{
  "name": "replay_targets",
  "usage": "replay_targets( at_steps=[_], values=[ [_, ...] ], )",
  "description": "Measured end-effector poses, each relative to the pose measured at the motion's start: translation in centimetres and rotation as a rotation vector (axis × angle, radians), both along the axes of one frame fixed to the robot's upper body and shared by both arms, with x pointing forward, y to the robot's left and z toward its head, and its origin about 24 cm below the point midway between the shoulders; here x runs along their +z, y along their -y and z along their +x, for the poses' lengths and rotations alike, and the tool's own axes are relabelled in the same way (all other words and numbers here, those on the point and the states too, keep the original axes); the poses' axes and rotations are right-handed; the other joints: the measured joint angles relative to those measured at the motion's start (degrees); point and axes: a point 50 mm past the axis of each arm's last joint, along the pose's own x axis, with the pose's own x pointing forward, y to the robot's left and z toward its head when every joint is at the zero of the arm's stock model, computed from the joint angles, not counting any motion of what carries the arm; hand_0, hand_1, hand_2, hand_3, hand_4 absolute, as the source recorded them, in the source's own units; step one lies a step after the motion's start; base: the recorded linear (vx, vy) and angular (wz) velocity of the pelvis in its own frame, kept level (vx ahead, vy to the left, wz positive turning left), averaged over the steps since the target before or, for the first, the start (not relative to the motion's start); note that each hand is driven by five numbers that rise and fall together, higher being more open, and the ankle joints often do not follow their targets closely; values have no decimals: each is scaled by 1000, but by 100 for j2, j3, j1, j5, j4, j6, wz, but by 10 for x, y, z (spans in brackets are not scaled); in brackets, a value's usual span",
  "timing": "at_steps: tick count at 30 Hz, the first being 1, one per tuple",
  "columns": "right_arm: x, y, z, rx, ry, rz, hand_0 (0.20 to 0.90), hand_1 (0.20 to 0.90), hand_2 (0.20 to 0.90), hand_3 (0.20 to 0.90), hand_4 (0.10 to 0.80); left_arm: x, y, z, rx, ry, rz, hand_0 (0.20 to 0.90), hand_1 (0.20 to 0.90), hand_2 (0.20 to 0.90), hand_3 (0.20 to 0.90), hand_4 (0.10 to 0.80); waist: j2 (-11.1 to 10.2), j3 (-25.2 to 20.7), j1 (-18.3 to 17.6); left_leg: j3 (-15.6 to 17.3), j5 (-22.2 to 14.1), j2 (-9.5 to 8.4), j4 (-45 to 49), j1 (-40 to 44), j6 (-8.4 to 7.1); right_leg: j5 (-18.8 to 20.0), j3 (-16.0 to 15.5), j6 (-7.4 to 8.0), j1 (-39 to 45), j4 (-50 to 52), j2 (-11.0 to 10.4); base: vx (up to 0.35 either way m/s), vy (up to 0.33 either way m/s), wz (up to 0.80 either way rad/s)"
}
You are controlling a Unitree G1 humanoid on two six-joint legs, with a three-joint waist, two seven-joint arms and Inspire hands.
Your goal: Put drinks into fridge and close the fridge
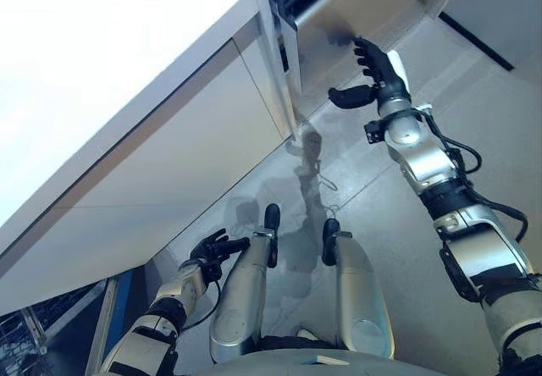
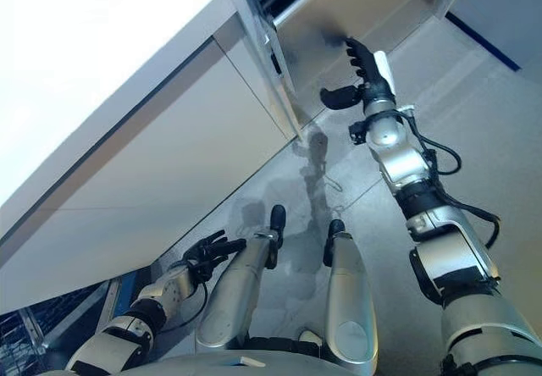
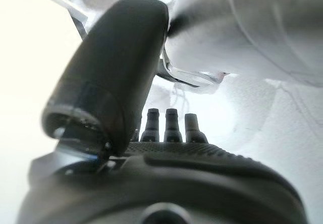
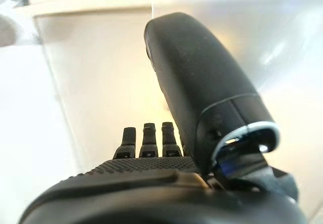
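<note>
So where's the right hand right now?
In the left eye view the right hand is up at upper right, open, its straight fingers at the face of the fridge door; whether they touch is unclear.

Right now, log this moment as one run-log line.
right hand: open, fingertips at fridge door | left hand: open, idle, low | drinks: none visible | door: ajar

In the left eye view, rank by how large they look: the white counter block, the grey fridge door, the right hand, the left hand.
1. White counter block, clearly largest.
2. Grey metallic fridge door, cut off by the frame's edge.
3. Dark right hand and dark left hand: they look alike, and their differing distances from the camera make ranking unsure.
</note>
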Motion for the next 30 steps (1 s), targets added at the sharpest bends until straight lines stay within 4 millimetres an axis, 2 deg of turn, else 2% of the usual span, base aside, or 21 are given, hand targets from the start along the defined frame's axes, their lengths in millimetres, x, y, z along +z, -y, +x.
replay_targets(
  at_steps=[1, 3, 10, 14, 16, 22, 24, 26, 28, 29, 30],
  values=[
    [1, -7, 0, 23, 1, -13, 900, 900, 900, 900, 800, 0, 1, 0, -4, 0, 1, 900, 900, 900, 900, 800, 0, 0, 42, -7, 19, 0, -23, 4, -4, -3, -14, -5, 0, -1, -3, -25, 41, 20],
    [0, -36, -1, 81, 0, -25, 900, 900, 900, 900, 800, 1, 2, 2, -9, 5, -4, 900, 900, 900, 900, 800, 10, 0, 149, -102, 106, -25, -150, 28, -16, -12, -115, -25, 26, -21, -32, -31, 45, 24],
    [-6, -30, 1, 9, 6, -6, 900, 900, 900, 900, 800, 2, 3, 3, -18, 22, -4, 900, 900, 900, 900, 800, 24, 3, 218, -176, 221, -4, -471, 225, 8, 27, -245, -127, 223, -210, -44, -15, 7, 9],
    [-8, -24, 1, -68, 30, 31, 900, 900, 900, 900, 800, 0, 2, 0, -21, 13, 12, 900, 900, 900, 900, 800, 24, 3, 252, -181, 263, 25, -501, 405, 40, 29, -303, -122, 458, -336, -38, 12, -2, 7],
    [-6, -18, 1, -108, 56, 58, 900, 900, 900, 900, 800, -1, 1, -2, -30, 6, 33, 900, 900, 900, 900, 800, 24, 3, 244, -177, 264, 28, -583, 560, 42, 53, -302, -83, 624, -451, -32, 71, 4, -1],
    [-21, 5, -10, -156, 87, 193, 900, 900, 900, 900, 800, -3, 0, -7, -20, 1, 39, 900, 900, 900, 900, 800, 6, -8, 207, -59, 235, 61, -963, 1202, 133, 140, -233, 58, 1294, -973, 9, 79, -6, -7],
    [-34, 18, -22, -175, 91, 257, 900, 900, 900, 900, 800, -5, -2, -10, -7, -8, 42, 900, 900, 900, 900, 800, -17, -19, 188, 13, 235, 75, -1106, 1427, 159, 204, -163, 150, 1533, -1213, 41, 88, -30, -18],
    [-58, 36, -40, -212, 62, 320, 900, 900, 900, 900, 800, -7, -6, -18, 9, -21, 49, 900, 900, 900, 900, 800, -74, -48, 149, 79, 222, 100, -1320, 1735, 201, 306, -112, 230, 1869, -1545, 86, 89, -34, -14],
    [-105, 61, -67, -284, -61, 350, 900, 900, 900, 900, 800, -15, -15, -36, 48, -61, 57, 900, 900, 900, 900, 800, -255, -315, 1, 113, 207, 113, -1584, 2000, 242, 362, -103, 303, 2177, -1925, 98, 62, -44, -6],
    [-119, 68, -76, -309, -105, 352, 900, 900, 900, 900, 800, -18, -17, -42, 59, -80, 56, 900, 900, 900, 900, 800, -305, -446, -26, 127, 214, 115, -1661, 2035, 253, 382, -96, 325, 2216, -2021, 103, 63, -56, -12],
    [-156, 83, -103, -369, -223, 356, 900, 900, 900, 900, 800, -25, -22, -59, 76, -124, 67, 900, 900, 900, 900, 800, -460, -728, -109, 199, 218, 133, -1869, 2209, 269, 430, -34, 366, 2388, -2272, 131, 50, -48, -16]
  ],
)
